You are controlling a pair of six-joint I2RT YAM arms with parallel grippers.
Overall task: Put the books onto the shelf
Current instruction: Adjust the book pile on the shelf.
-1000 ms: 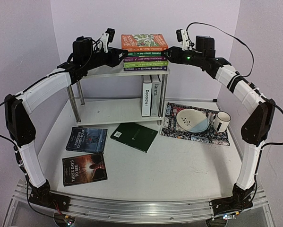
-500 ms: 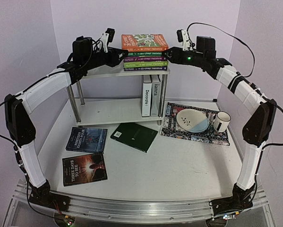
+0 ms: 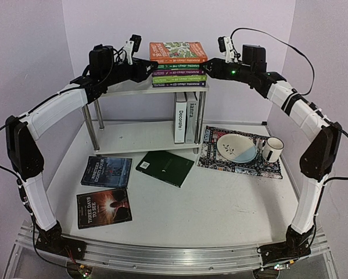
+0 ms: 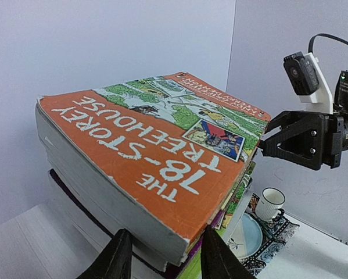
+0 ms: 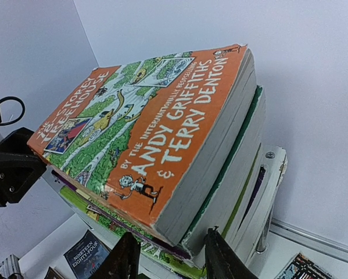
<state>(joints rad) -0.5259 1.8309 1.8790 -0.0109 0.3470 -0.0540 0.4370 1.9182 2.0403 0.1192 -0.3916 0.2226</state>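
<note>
Left gripper (image 3: 146,68): fingers parted, straddling the near corner of a stack of colourful cartoon paperbacks (image 3: 178,65) on the top board of the white two-tier shelf with chrome tube legs (image 3: 127,87). Squeezing or only flanking: cannot tell.

Right gripper (image 3: 212,66): same at the stack's far end, facing the left one; grip equally unclear.

Below both grippers, two upright books (image 3: 185,119) on the lower board.

Well below the left gripper, flat on the white table (image 3: 220,203): dark green book (image 3: 165,168), two dark-covered books (image 3: 107,171).
</note>
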